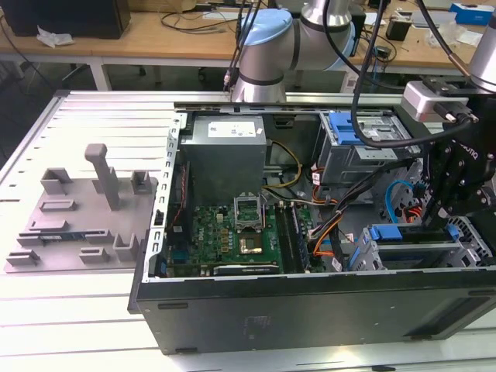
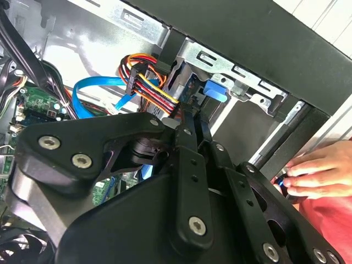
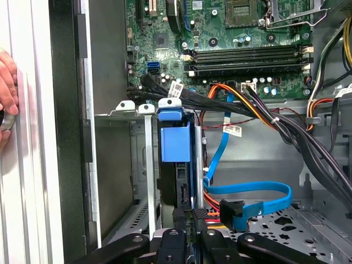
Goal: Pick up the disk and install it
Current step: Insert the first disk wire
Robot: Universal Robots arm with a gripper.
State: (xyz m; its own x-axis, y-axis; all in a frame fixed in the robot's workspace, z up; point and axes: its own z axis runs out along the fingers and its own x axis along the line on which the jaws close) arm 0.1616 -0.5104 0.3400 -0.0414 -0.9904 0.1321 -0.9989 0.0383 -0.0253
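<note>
Jaws near-closed on edge of disk point(image 3: 175, 137), gripper point(image 3: 190, 220) low in drive cage point(image 3: 149, 165) of open PC case point(image 1: 310, 302)
Slotted metal table point(image 1: 77, 310) under case, grey fixture tray point(image 1: 85, 225) at exterior view's left; wooden benches point(image 1: 170, 31) w/ cables behind; hand point(image 2: 319, 176) by case rim
</note>
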